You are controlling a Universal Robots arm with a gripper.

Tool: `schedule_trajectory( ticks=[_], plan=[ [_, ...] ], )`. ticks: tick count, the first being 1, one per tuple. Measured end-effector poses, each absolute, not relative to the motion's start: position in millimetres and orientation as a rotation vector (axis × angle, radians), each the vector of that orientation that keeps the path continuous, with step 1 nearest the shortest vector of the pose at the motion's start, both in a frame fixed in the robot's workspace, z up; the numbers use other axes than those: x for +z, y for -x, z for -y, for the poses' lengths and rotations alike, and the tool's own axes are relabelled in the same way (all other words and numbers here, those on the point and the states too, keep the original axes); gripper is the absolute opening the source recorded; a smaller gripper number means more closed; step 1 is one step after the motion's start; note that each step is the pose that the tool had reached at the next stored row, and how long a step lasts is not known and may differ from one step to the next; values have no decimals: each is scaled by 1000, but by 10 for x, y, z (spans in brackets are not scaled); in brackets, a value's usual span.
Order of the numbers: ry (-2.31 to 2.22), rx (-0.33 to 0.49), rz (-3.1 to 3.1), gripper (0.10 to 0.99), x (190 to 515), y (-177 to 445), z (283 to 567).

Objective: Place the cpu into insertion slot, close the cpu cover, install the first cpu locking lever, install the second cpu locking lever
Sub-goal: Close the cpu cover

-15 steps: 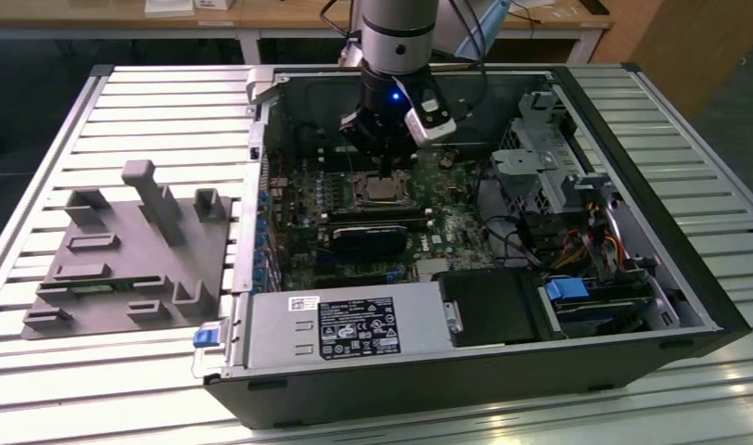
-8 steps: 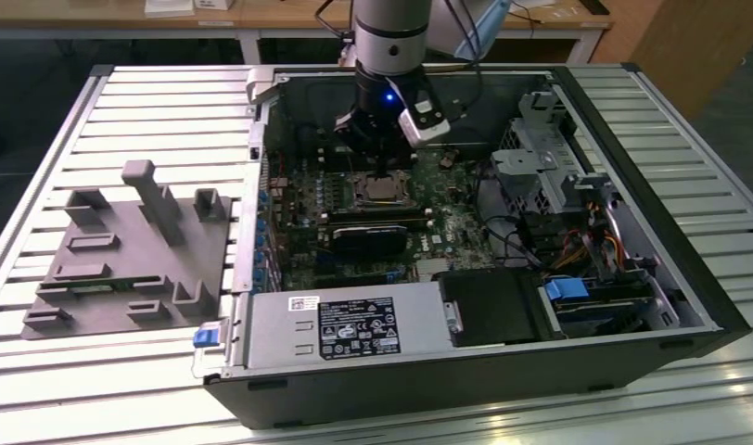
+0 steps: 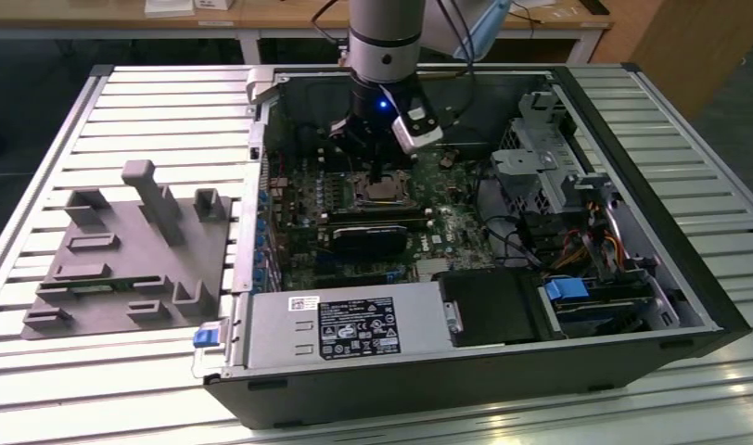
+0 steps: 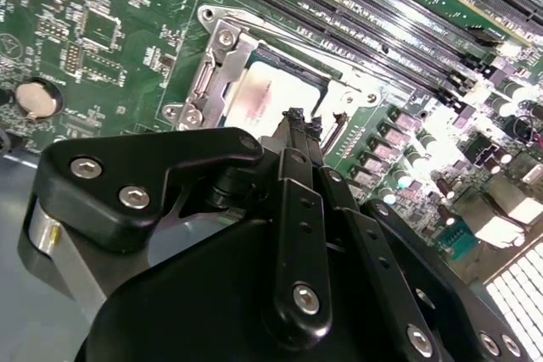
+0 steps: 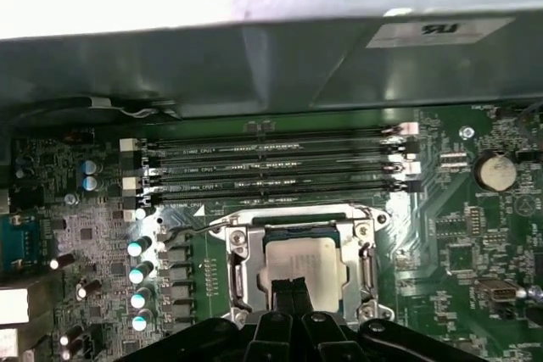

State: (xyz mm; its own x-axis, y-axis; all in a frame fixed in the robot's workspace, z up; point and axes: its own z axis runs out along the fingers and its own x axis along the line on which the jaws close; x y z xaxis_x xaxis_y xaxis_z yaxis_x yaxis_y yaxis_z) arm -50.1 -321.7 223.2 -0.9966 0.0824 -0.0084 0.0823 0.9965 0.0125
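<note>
- My claw (image 3: 376,182) hangs from the arm into the open computer case (image 3: 710,311). In the exterior view it is over the motherboard (image 3: 457,232), toward twelve o'clock of the case's inside.
- My fingers are clenched tip to tip, with nothing held between them in either wrist view (image 4: 295,118) (image 5: 293,291).
- The tips are at the near edge of the cpu (image 5: 307,256). I cannot tell whether they press on it or sit just above it.
- The cpu sits flat in the insertion slot (image 4: 208,82), with its pale metal top facing up (image 4: 263,95) (image 3: 387,193).
- The cpu cover (image 5: 251,270) lies down around the chip, and the chip's top shows through the cover's square window.
- A thin wire lever (image 5: 182,231) juts out beside the slot, toward a row of capacitors (image 5: 136,273). I cannot tell whether it is latched.
- Long black memory slots (image 5: 271,167) (image 4: 356,14) run side by side just beyond the slot, on the side away from my claw.
- A coin cell battery (image 5: 496,171) (image 4: 34,99) sits on the board, well apart from the slot.
- In the exterior view, a black rectangular block (image 3: 370,236) lies at six o'clock from the slot. The grey power-supply box (image 3: 339,324) is farther along the same line.
- A metal drive cage (image 3: 538,158) stands at three o'clock from the slot.
- A grey moulded fixture (image 3: 129,250) rests on the slatted table (image 3: 166,93), at nine o'clock from the case.
</note>
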Motion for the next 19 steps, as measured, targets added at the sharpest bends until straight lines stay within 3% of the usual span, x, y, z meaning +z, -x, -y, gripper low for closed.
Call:
schedule_trajectory(
  ticks=[19],
  plan=[
    [-129, 19, -3130, 102, 2028, 672, 3216]
  ],
)
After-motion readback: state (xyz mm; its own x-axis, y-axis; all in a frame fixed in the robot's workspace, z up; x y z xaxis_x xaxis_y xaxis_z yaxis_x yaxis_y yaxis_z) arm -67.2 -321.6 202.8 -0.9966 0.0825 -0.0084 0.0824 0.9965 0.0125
